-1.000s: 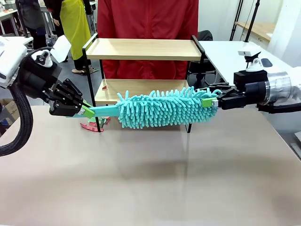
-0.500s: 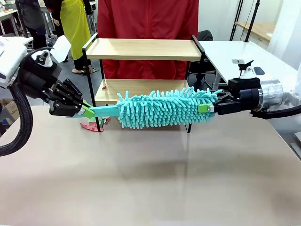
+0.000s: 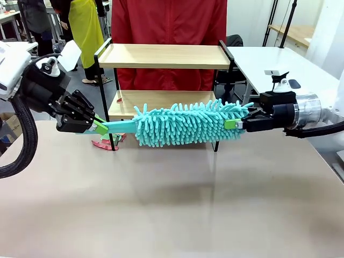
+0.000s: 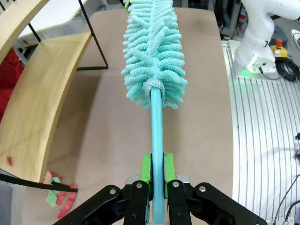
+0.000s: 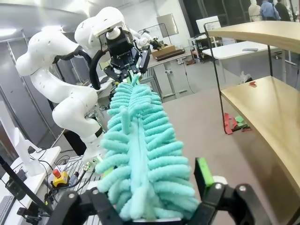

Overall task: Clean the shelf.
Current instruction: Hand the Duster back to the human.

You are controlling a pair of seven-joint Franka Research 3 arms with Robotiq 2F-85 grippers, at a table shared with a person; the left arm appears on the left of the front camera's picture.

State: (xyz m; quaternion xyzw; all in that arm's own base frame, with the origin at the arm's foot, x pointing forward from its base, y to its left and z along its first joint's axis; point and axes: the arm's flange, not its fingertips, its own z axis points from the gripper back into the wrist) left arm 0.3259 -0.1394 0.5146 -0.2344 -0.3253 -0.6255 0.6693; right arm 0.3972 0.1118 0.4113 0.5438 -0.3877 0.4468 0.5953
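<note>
The left gripper (image 3: pixel 100 127) is pinching the duster (image 3: pixel 185 124) handle while the right gripper (image 3: pixel 235 124) fingers are closing around its fluffy tip, with the duster level before the shelf (image 3: pixel 164 56).

Duster (image 3: pixel 185 124) across shelf (image 3: pixel 164 56) front

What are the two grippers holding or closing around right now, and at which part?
The left gripper clamps the turquoise fluffy microfibre duster by its smooth plastic handle. The right gripper is closing around the duster's fluffy far tip.
</note>
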